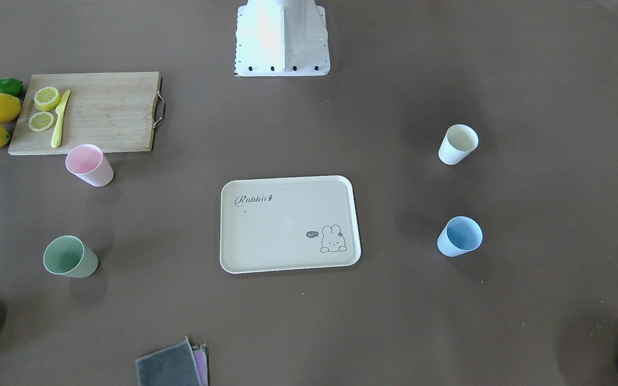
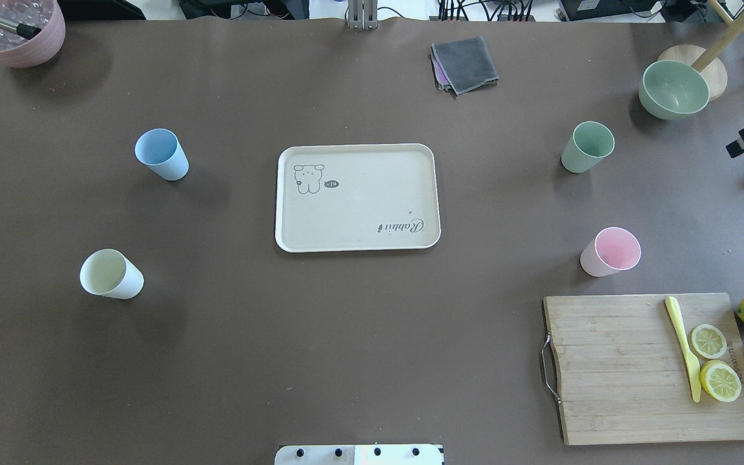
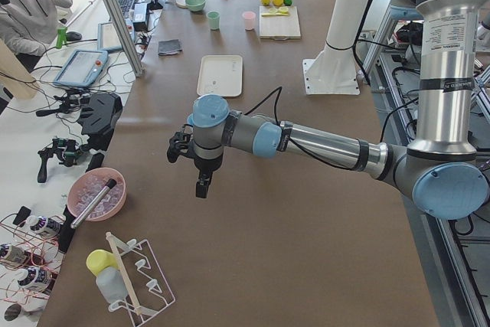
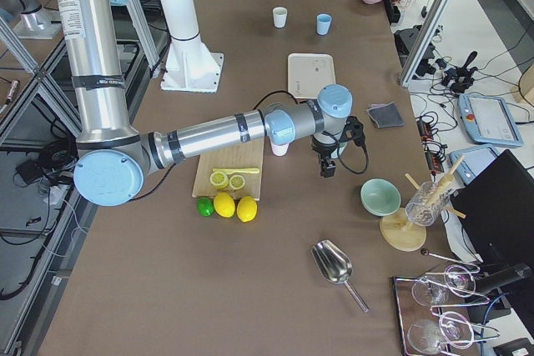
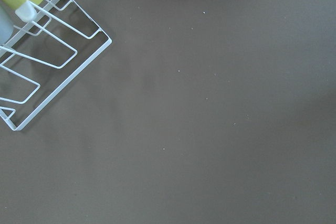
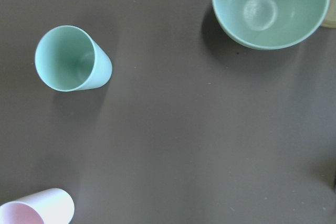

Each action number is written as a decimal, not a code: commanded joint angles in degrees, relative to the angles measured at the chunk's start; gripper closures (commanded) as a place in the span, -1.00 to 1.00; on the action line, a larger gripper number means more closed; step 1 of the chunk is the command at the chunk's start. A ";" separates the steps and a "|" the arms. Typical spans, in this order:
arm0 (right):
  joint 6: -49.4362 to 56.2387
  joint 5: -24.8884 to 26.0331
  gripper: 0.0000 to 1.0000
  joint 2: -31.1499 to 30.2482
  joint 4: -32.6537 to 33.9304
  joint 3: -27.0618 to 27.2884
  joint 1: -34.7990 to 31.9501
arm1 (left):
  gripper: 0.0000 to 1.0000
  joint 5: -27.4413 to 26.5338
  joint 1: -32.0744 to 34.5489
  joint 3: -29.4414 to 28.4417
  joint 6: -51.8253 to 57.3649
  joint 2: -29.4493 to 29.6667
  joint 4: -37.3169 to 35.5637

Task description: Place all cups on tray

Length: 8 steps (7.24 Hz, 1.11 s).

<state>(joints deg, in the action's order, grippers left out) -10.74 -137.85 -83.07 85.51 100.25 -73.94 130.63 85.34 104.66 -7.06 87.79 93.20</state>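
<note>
The cream tray (image 2: pixel 372 200) lies empty mid-table. All the cups stand on the table off the tray. The blue cup (image 2: pixel 161 154) and cream-white cup (image 2: pixel 110 274) are on my left. The green cup (image 2: pixel 588 147) and pink cup (image 2: pixel 611 252) are on my right, and both show in the right wrist view (image 6: pixel 72 59) (image 6: pixel 39 211). My left gripper (image 3: pixel 200 187) hangs above bare table at the far left end. My right gripper (image 4: pixel 328 166) hangs near the green bowl. I cannot tell whether either gripper is open or shut.
A wooden cutting board (image 2: pixel 630 387) with lemon slices and a yellow knife lies front right, with lemons beside it. A green bowl (image 2: pixel 673 89) and a grey cloth (image 2: pixel 464 63) sit at the back. A mauve vessel (image 2: pixel 13 29) is back left. A white wire rack (image 5: pixel 37 61) is under the left wrist.
</note>
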 commanded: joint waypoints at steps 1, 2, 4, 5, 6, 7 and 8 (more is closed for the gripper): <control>-9.36 1.35 -1.00 0.28 -4.64 0.92 8.16 | -0.96 0.68 0.00 0.36 -3.64 0.01 0.23; -10.08 1.88 -0.99 0.02 -4.65 0.74 10.28 | -0.96 0.68 0.00 0.45 -3.93 -0.08 0.23; -10.18 1.88 -0.96 -0.42 -4.65 0.57 13.28 | -0.96 1.55 0.00 0.45 -3.93 -0.08 0.23; -11.14 2.06 -0.94 -0.51 -4.65 0.39 14.60 | -0.96 2.17 0.00 0.54 -4.02 -0.08 0.23; -11.32 2.32 -0.93 -0.51 -4.65 0.39 15.65 | -0.96 2.17 0.00 0.46 -4.02 -0.08 0.23; -12.10 2.32 -0.92 -0.51 -4.65 0.39 16.97 | -0.96 2.17 0.00 0.45 -4.02 -0.08 0.23; -12.03 2.50 -0.87 -0.95 -4.65 0.30 18.11 | -0.96 2.17 0.00 0.45 -4.02 -0.08 0.23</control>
<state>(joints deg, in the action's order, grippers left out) -22.50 -135.53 -83.68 80.86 100.62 -57.37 132.76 85.34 105.13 -11.07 87.72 93.43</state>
